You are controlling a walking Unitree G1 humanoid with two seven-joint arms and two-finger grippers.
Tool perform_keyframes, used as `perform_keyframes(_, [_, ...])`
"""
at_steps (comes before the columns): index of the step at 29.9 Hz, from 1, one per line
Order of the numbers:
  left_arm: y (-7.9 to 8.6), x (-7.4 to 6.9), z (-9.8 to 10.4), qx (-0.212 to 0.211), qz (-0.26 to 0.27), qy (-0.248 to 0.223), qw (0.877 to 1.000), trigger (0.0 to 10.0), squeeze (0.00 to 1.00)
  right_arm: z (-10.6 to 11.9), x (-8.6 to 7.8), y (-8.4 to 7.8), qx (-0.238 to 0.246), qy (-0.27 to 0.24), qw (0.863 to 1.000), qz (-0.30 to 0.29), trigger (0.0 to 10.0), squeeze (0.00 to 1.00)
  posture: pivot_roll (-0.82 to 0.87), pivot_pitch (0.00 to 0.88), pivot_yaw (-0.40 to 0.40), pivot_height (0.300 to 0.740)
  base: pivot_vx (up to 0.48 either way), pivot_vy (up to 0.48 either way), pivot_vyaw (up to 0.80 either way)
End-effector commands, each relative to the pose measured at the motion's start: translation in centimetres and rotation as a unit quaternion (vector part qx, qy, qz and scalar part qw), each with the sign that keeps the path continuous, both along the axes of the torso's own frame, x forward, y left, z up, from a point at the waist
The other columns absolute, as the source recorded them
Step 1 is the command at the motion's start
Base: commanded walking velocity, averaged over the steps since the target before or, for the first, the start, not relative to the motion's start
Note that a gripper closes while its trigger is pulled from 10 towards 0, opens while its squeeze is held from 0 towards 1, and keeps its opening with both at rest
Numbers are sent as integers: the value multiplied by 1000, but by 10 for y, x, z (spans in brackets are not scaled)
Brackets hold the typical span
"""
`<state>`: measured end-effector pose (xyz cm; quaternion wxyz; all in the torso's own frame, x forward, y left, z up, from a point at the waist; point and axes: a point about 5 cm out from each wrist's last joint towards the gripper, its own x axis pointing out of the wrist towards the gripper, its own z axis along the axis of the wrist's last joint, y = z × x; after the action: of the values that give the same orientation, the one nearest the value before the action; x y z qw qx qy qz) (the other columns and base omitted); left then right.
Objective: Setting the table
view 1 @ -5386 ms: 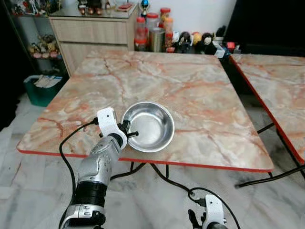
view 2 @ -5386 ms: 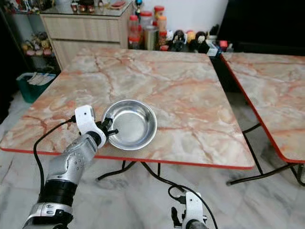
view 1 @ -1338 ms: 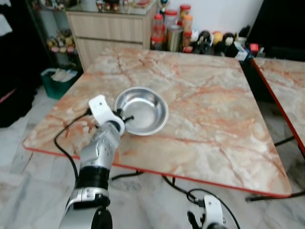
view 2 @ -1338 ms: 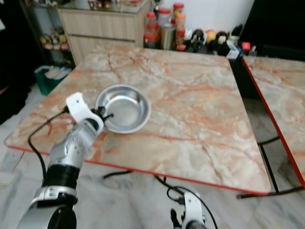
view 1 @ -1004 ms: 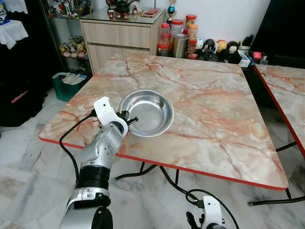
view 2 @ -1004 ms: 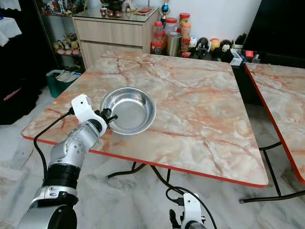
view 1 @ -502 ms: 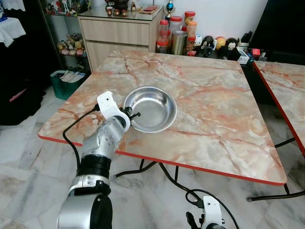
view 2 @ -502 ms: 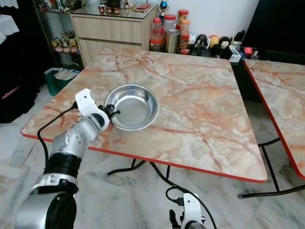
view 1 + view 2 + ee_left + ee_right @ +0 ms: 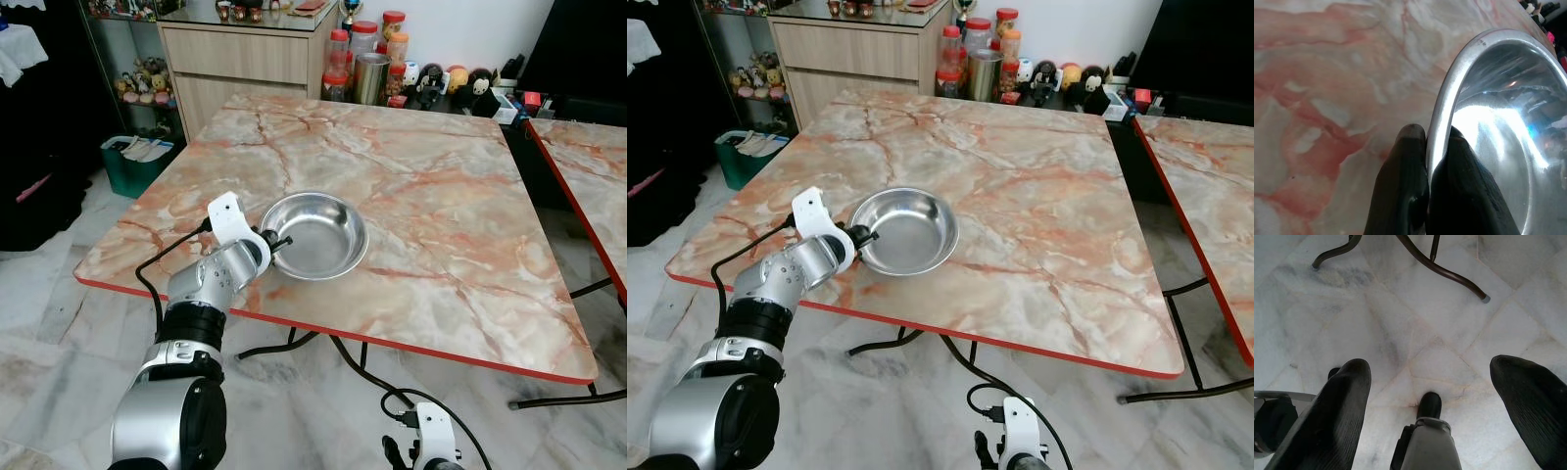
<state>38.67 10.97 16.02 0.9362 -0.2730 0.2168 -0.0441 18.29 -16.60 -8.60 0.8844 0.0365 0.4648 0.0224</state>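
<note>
On veined marble table point(image 9: 431, 225), shiny round steel bowl point(image 9: 318, 235)

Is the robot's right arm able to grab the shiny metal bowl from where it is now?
Probably not as it stands. The right gripper hangs low over the white marble floor, open, below the marble table. The round shiny metal bowl sits up on that table, its rim already pinched by the left gripper.
</note>
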Motion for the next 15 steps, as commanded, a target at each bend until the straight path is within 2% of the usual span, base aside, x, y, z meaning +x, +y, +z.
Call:
perform_keyframes(1, [-5, 3, 5, 22, -14, 1, 1000, 10000, 0, 1, 1, -1, 0, -2, 1000, 2, 10000, 0, 102, 0, -22, 740, 0, 0, 0])
perform_keyframes(6, [-9, 3, 3, 35, -29, 16, 999, 10000, 0, 1, 1, -1, 0, -2, 1000, 2, 10000, 0, 104, 0, -21, 740, 0, 0, 0])
perform_keyframes(10, [-6, -1, -3, 68, -49, 13, 996, 10000, 0, 0, 0, -1, 0, -1, 1000, 3, 10000, 0, 106, 0, -21, 740, 0, 0, 0])
perform_keyframes(15, [-1, -5, -13, 65, -41, 23, 997, 10000, 0, 0, 0, -1, -1, 0, 1000, 3, 10000, 0, 101, 0, -18, 740, 0, 0, 0])
